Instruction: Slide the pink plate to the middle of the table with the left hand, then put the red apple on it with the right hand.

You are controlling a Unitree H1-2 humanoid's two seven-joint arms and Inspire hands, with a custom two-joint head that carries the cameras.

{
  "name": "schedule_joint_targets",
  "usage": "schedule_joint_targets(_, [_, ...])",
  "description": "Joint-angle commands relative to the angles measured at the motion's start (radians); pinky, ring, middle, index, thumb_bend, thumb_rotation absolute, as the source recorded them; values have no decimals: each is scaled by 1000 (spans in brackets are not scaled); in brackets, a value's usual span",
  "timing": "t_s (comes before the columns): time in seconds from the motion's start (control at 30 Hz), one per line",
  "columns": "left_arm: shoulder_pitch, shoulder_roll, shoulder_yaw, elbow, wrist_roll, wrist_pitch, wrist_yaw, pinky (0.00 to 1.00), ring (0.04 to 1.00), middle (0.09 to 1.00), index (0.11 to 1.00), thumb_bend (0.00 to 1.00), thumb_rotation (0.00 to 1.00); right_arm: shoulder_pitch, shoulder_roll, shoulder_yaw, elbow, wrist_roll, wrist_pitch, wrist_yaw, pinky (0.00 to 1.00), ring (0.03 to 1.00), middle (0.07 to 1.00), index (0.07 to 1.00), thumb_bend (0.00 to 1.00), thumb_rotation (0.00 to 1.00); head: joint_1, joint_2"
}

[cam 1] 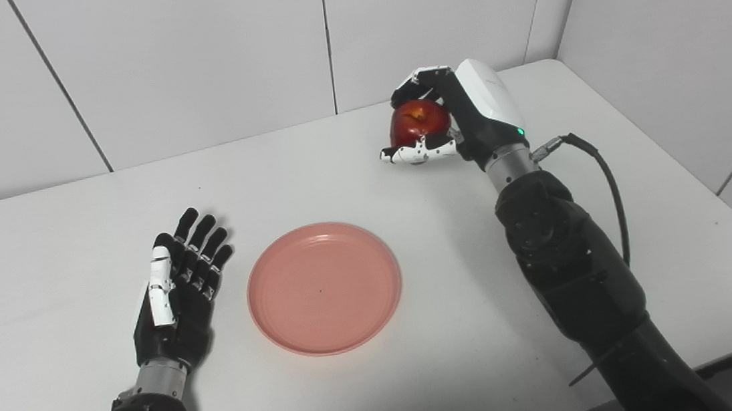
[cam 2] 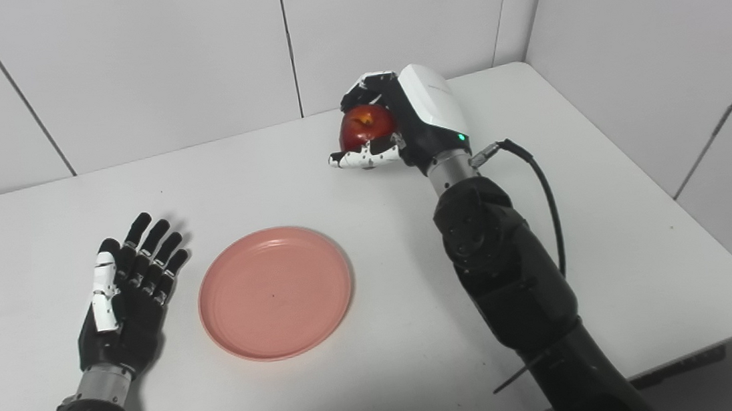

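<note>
The pink plate (cam 1: 324,287) lies flat and empty near the middle of the white table (cam 1: 38,217). My left hand (cam 1: 176,294) lies just left of the plate, open, fingers spread, palm up, not touching it. My right hand (cam 1: 451,117) is at the far right of the table with its fingers and thumb closed around the red apple (cam 1: 417,122). The apple is held just above the table, well beyond the plate. The same scene shows in the right eye view, with the plate (cam 2: 275,292) and the apple (cam 2: 366,125).
The table's right edge (cam 1: 694,201) and front edge run close to my right arm. A black cable (cam 1: 604,169) loops from the right wrist. White wall panels stand behind the table.
</note>
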Motion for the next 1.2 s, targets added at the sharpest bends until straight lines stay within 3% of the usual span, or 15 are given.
schedule_joint_targets(0.0, [27,-15,-13,-1,20,27,23,944,933,940,921,394,1000,-51,4,7,-30,-10,-45,-14,269,360,464,487,512,123,29,2])
schedule_joint_targets(0.1, [30,-24,-18,-7,25,25,30,951,936,943,924,396,1000,-52,29,36,-21,-1,-81,-14,350,416,479,486,512,122,56,4])
schedule_joint_targets(0.63, [36,-62,-25,-27,49,20,72,946,930,938,921,393,1000,-20,144,177,16,-66,-83,-9,336,415,495,487,515,126,187,18])
schedule_joint_targets(0.9, [36,-75,-25,-34,54,24,92,947,926,932,920,389,1000,19,173,198,77,-49,-126,-29,324,406,492,487,515,126,219,26])
schedule_joint_targets(1.17, [35,-78,-25,-37,62,21,106,930,918,927,918,390,1000,60,181,216,97,-51,-126,-15,323,408,494,488,514,125,228,35])
